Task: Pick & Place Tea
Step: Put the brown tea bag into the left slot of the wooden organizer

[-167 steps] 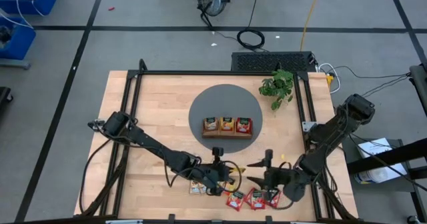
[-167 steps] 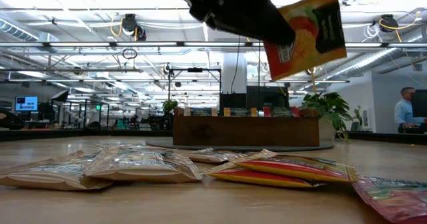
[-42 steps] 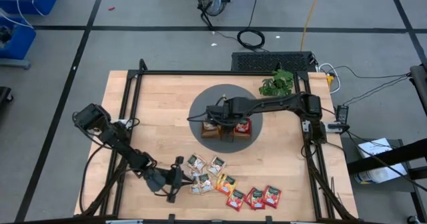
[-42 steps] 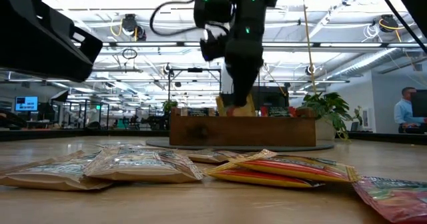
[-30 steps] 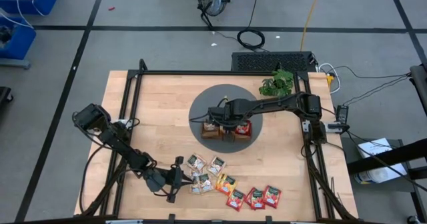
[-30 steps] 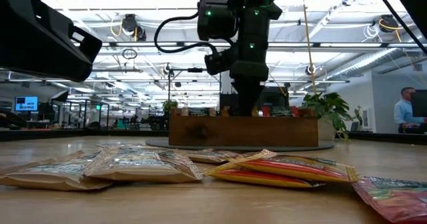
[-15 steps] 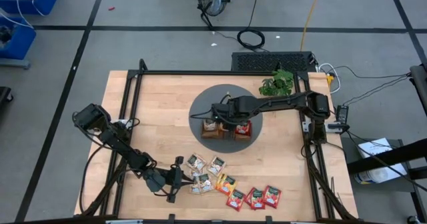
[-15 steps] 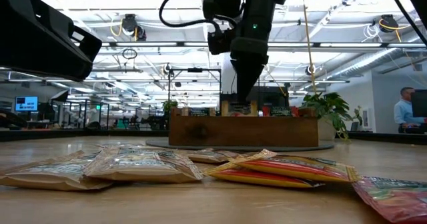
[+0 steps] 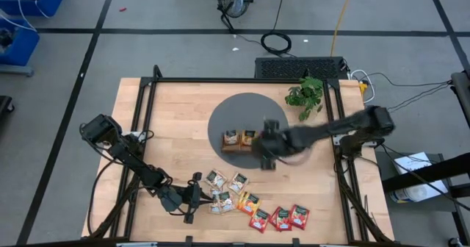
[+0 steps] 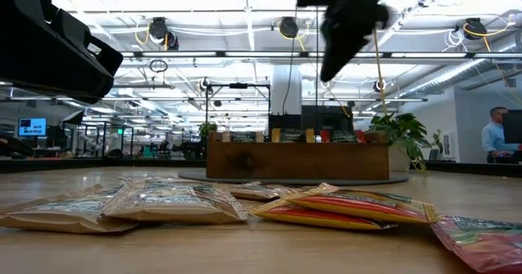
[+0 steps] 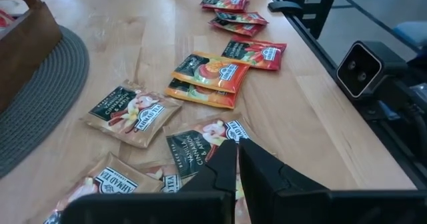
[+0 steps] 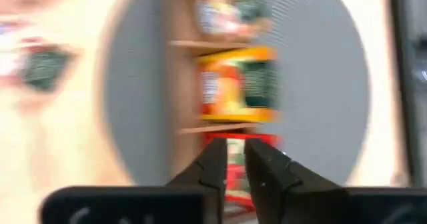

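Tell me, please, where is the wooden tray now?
In the high view the wooden tray sits on the round grey mat at the table's middle, left of the potted plant, with the loose tea sachets nearer the front edge.

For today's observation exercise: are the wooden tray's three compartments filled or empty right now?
All filled: the right wrist view shows the tray with a sachet in each compartment, cream, orange and red.

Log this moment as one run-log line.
right gripper: empty, nearly shut, above wooden tray | left gripper: shut, over loose tea sachets | tray: sachets inside
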You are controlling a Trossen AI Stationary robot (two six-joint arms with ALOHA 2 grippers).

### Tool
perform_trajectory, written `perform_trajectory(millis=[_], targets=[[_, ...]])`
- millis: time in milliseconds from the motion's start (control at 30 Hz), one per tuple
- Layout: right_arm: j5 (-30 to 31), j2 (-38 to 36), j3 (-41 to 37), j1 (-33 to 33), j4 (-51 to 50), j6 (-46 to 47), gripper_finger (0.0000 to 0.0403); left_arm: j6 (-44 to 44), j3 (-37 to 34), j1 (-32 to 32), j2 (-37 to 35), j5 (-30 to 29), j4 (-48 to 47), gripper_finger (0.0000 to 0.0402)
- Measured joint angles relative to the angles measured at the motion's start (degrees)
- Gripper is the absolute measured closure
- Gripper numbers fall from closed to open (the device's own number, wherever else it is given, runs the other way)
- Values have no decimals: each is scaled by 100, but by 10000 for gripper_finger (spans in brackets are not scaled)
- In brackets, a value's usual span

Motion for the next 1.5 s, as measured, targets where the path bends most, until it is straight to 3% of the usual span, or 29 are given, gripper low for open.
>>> perform_trajectory(millis=[100,233,367,533,667,833,1100,1267,1367,1500], targets=[[-3,-558,-1213,766,1521,89,397,-184,0,0,0,-2,15,378],[-11,-961,-2633,1533,3529,489,393,-596,0,0,0,-4,20,378],[11,-987,-3475,2032,5084,590,400,-669,0,51,0,-64,53,378],[-7,-900,-4069,2273,6473,17,400,-799,0,215,0,-210,50,378],[-740,-904,-4336,2257,7264,-335,399,-834,0,369,0,-250,37,378],[-656,-810,-4556,2185,8271,-527,399,-839,0,474,0,-261,-20,378],[-618,-449,-4604,1951,8918,-324,399,-930,2,286,9,-458,-344,378],[-1271,308,-4513,1660,9806,-407,399,-1523,2,243,7,-1038,-859,378],[-1589,769,-4177,1448,9815,-447,399,-2201,2,277,7,-1328,-1335,378],[-1846,1197,-3510,1160,9113,-677,402,-2654,2,335,7,-1351,-1735,368]])
